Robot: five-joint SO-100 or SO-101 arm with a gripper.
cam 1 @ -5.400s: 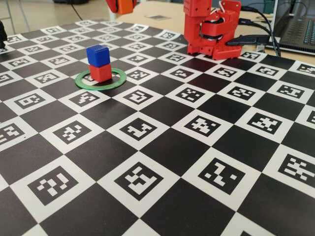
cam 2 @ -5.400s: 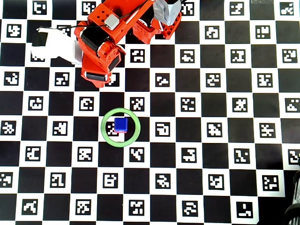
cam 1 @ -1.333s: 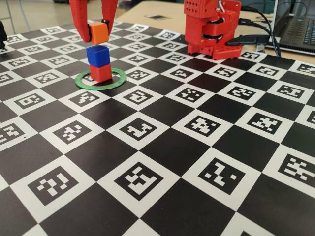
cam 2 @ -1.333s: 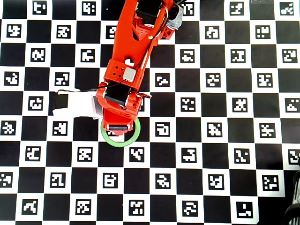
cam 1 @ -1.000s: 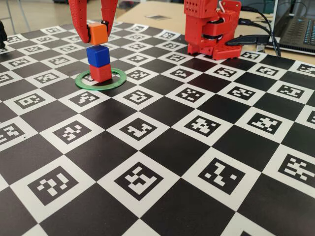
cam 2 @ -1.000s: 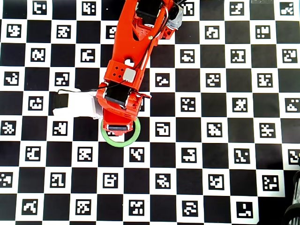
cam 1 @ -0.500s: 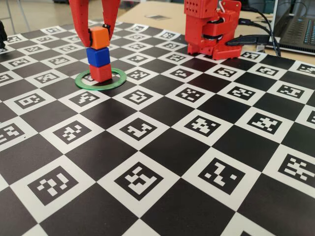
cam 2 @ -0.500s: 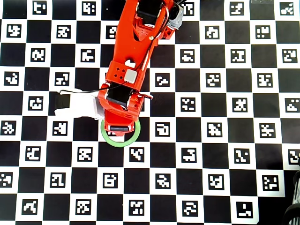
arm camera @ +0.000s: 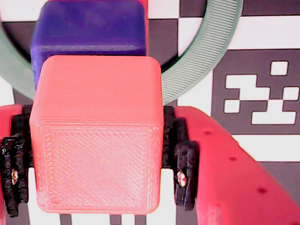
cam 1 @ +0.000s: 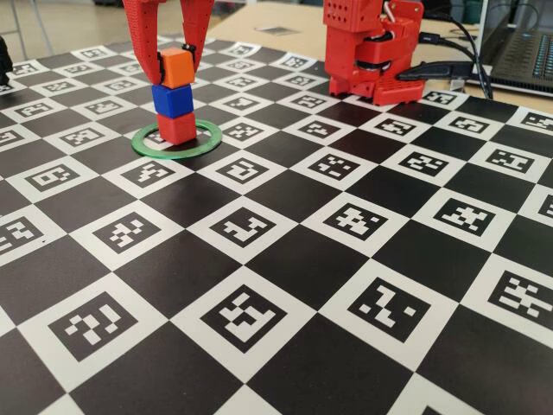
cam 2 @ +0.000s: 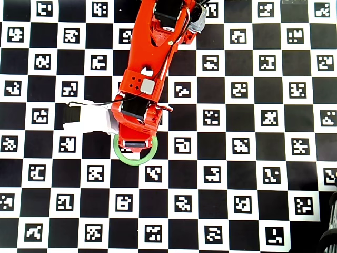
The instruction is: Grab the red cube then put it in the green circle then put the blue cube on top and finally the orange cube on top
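We see the small bright orange plastic cube (cam 1: 175, 67) pinched between the black pads (arm camera: 183, 159) of the red end effector (cam 1: 174, 62), resting on the deep-blue plastic cube (cam 1: 172, 99) directly beneath it. Lower in the stack sits the matte red cube (cam 1: 177, 128), inside the thin flat green ring (cam 1: 207, 143) on the checkered desk (cam 1: 285, 259). In the wrist view the orange cube looks offset from the blue one — so we judge that an uneven release, or a pad dragging while opening, could topple the stack.
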